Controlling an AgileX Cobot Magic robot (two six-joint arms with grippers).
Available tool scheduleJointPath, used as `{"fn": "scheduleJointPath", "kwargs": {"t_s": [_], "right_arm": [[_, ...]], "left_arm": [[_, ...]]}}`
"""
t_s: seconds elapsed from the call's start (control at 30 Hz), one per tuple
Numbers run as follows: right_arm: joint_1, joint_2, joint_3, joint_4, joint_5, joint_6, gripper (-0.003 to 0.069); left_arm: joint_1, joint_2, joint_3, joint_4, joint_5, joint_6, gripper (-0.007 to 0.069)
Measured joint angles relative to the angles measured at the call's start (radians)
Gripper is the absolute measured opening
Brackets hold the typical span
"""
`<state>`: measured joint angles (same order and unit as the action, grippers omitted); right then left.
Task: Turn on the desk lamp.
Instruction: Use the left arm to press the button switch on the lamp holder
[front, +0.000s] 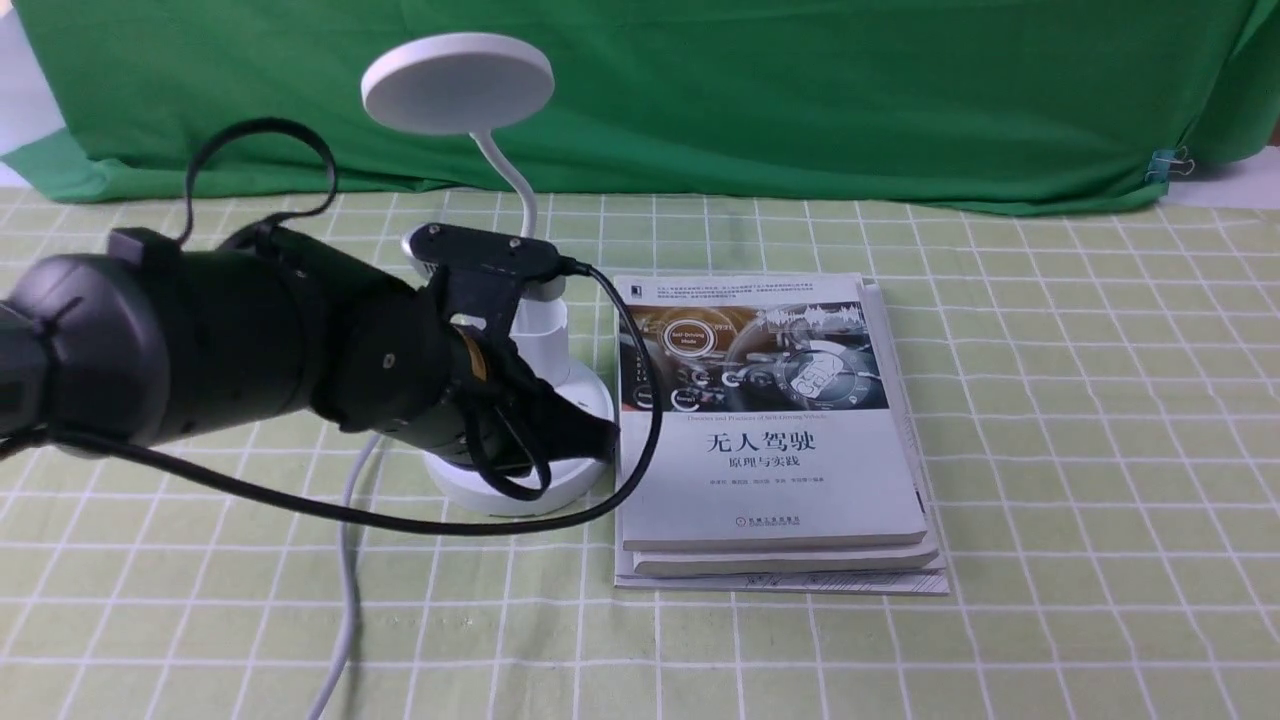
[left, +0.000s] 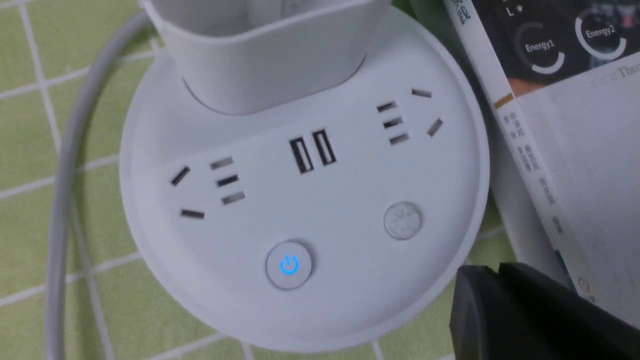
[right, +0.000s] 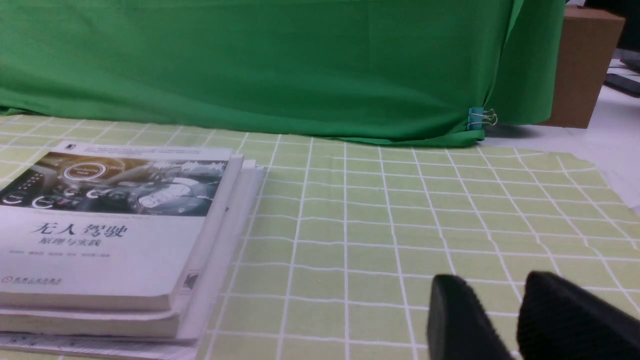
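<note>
The white desk lamp has a flat round head (front: 457, 82), a thin gooseneck (front: 516, 185) and a round base (front: 560, 487). In the left wrist view the base (left: 320, 200) shows sockets, two USB slots, a power button (left: 289, 265) with a blue lit icon, a plain round button (left: 403, 220), the cup holder (left: 260, 55) and the white cord (left: 65, 170). My left gripper (left: 492, 274) is shut and empty, its tips at the base's rim near the plain button, next to the books. It also shows in the front view (front: 598, 437). My right gripper (right: 492, 287) is slightly open and empty, well above the cloth.
A stack of books (front: 770, 440) lies right of the lamp base, close to it; it also shows in the right wrist view (right: 115, 225). The green-checked cloth (front: 1080, 450) covers the table. A green backdrop (front: 800, 90) hangs behind. The cord (front: 345, 560) trails toward the front edge.
</note>
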<state>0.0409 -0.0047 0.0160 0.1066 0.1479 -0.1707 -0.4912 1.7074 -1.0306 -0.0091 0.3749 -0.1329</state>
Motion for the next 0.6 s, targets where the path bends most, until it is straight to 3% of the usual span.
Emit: {"fn": "scheduleJointPath", "kwargs": {"t_s": [0.37,0.6], "right_arm": [[0.000,0.000,0.000,0.000,0.000,0.000,0.0245],[0.000,0.000,0.000,0.000,0.000,0.000,0.0245]], "left_arm": [[0.000,0.058,0.000,0.131,-0.105,-0.044,0.0019],[0.001,0.087,0.000,0.147,-0.117,-0.045,0.0019]]}}
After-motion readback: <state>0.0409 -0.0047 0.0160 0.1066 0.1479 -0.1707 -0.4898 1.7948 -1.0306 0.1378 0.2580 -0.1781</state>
